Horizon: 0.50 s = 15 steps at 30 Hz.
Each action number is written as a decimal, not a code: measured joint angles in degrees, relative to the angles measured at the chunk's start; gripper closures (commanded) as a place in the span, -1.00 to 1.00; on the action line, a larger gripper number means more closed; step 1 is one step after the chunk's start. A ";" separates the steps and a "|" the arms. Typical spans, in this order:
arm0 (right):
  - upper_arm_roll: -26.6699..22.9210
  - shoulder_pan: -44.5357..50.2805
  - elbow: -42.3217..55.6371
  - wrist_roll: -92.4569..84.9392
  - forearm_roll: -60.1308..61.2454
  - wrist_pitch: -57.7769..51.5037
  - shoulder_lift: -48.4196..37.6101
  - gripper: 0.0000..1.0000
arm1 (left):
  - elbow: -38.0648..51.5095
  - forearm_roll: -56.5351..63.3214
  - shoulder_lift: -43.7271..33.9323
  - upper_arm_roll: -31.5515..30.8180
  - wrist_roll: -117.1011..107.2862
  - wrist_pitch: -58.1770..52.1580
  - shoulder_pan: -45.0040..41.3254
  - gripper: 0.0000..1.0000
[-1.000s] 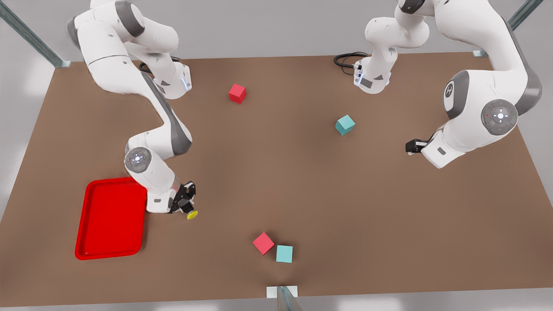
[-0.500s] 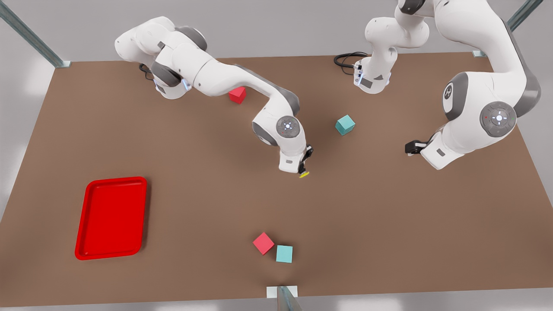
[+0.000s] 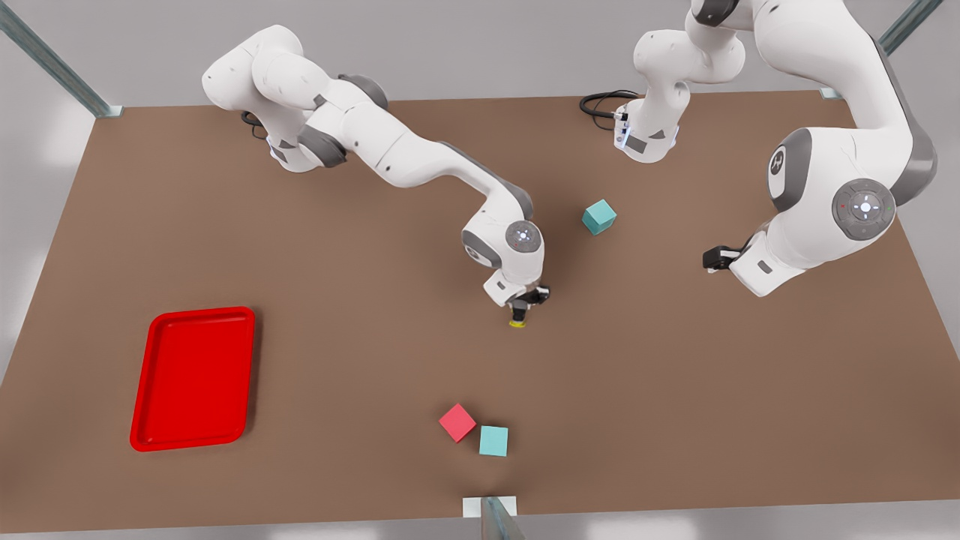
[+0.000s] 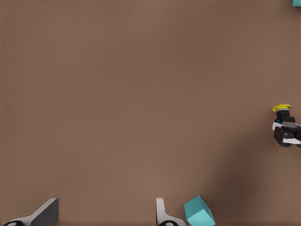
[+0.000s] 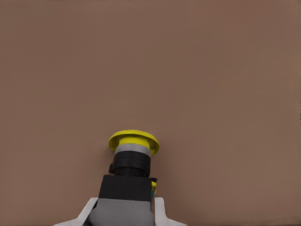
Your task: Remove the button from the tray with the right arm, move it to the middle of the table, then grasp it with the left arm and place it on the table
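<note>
The button (image 3: 517, 322), yellow cap on a dark body, is held on its side, cap towards the front edge, just above the middle of the table (image 3: 675, 390). My right gripper (image 3: 520, 309) is shut on its body. In the right wrist view the button (image 5: 134, 153) sticks out beyond the right gripper (image 5: 124, 212). The red tray (image 3: 193, 379) lies empty at the front view's left. My left gripper (image 3: 711, 258) waits at the front view's right, well away from the button. Its own view shows the left gripper (image 4: 106, 214) open, with the button (image 4: 282, 109) far off.
A teal cube (image 3: 599, 217) sits behind the button; it also shows beside my left fingers as the teal cube (image 4: 200, 214). A red cube (image 3: 457, 422) and another teal cube (image 3: 493, 440) lie near the front edge. A black cable (image 3: 600, 101) coils at the back.
My right arm has carried the button from beside the tray to the table's middle and turned it with its cap towards the front edge, closer to the surface. The left arm has hardly moved.
</note>
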 measured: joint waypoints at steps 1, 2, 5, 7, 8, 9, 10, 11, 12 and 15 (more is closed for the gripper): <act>-0.04 0.01 0.00 1.67 -0.07 0.19 0.03 -0.39 | 0.01 0.00 0.04 0.00 0.00 0.08 0.02 -1.00; -0.07 0.01 0.00 3.25 -0.12 0.39 0.04 -1.00 | -0.02 0.00 0.07 0.00 0.00 0.15 0.04 -1.00; -0.09 0.00 -0.01 7.45 -0.18 0.87 0.02 -1.00 | -0.04 0.00 0.09 0.00 0.00 0.30 0.03 -1.00; 0.58 -0.92 -0.21 9.84 0.17 1.51 -0.66 -1.00 | -0.02 0.00 0.21 0.00 0.00 0.37 -0.02 -1.00; 1.24 -1.89 -0.37 10.91 0.83 2.03 -1.69 -1.00 | -0.01 0.00 0.24 0.00 0.00 0.39 -0.04 -1.00; 1.60 -2.30 -0.47 11.87 1.34 2.46 -3.12 -1.00 | 0.02 0.00 0.25 -0.03 -0.01 0.42 -0.03 -1.00; 1.78 -2.80 -0.63 12.49 1.78 2.69 -5.52 -1.00 | 0.03 -0.01 0.33 -0.04 -0.03 0.48 -0.19 -1.00; 1.86 -3.58 -1.02 12.75 2.11 2.31 -8.62 -1.00 | 0.06 -0.03 0.78 0.01 -0.07 0.63 -1.40 -1.00; 1.97 -5.29 -1.25 12.42 2.37 0.73 -12.25 -1.00 | 0.14 -0.07 1.19 0.01 -0.38 0.76 -2.94 -1.00; 2.02 -19.60 -9.84 7.00 4.24 -7.91 -28.38 -1.00 | 0.25 -2.99 4.90 -0.01 -3.97 1.00 -12.36 -1.00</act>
